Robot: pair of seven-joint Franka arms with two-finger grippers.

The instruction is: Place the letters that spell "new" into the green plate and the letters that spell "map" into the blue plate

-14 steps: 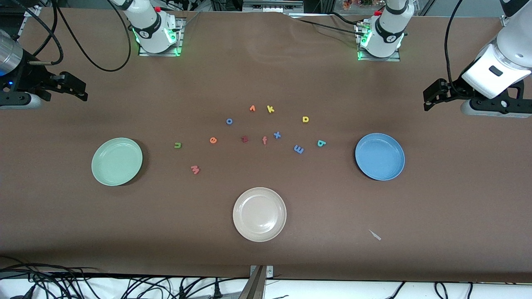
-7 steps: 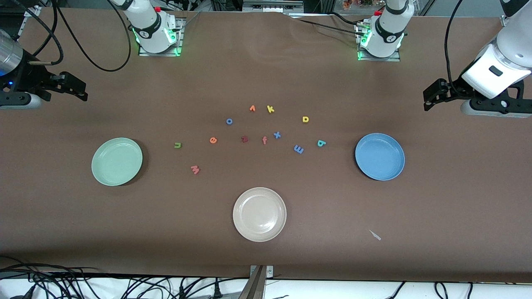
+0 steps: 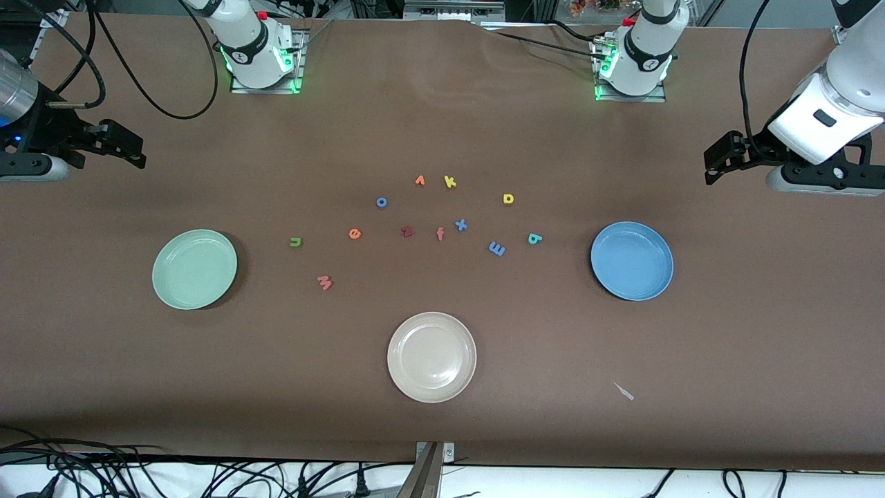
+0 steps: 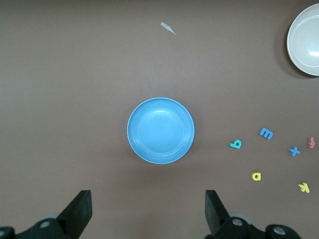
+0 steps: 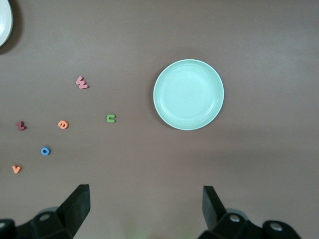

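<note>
Front view: foam letters lie between smooth round plates; both arms' fingers spread.

Both arms raised and waiting at the table's two ends. Left gripper (image 3: 712, 160) up in the air at the left arm's end, fingers (image 4: 79, 211) spread wide with nothing between them. Right gripper (image 3: 131, 146) likewise aloft at the right arm's end, fingers (image 5: 77, 201) set wide apart, holding nothing. Wrists bent, grippers pointing down toward the tabletop.
</note>
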